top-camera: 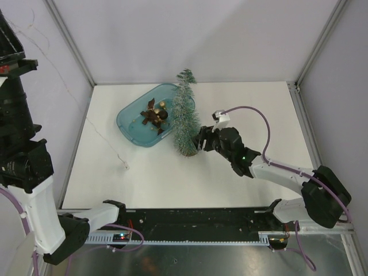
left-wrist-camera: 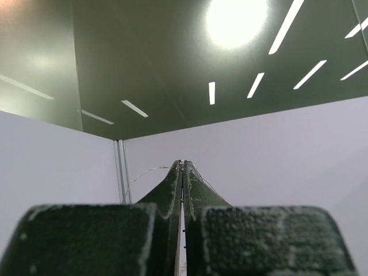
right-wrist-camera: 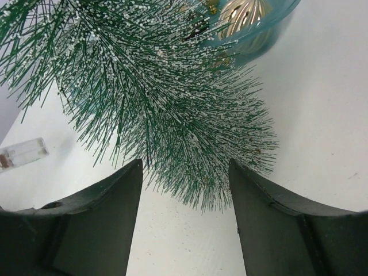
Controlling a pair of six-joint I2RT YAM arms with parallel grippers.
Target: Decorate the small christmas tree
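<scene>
On the white bench (top-camera: 172,184), the small christmas tree (top-camera: 185,118) was seen just right of a teal tub (top-camera: 119,121), its frosted needles touching the tub's right rim, its wide lower end nearer and its bent tip pointing far. Whether it lay flat or was tilted up could not be told. In the tub a brown star-shaped ornament (top-camera: 150,115) was seen with a gold bauble (top-camera: 164,104) and a dark bauble (top-camera: 163,115) beside it. The right pincer (top-camera: 199,142) was held at the right side of the tree's lower end. In the right wrist view this pincer (right-wrist-camera: 185,167) was seen released, its fingers (right-wrist-camera: 109,207) well apart, with the lowest needles of the tree (right-wrist-camera: 161,86) reaching down between them; contact with the pads could not be made out. The tub (right-wrist-camera: 270,23) was seen just beyond the needles. The left pincer (left-wrist-camera: 183,164) was seen clenched on a thin wire and pointed up at the wall and ceiling. The thin wire (top-camera: 125,166) was seen hanging from this pincer, left of the tub.
</scene>
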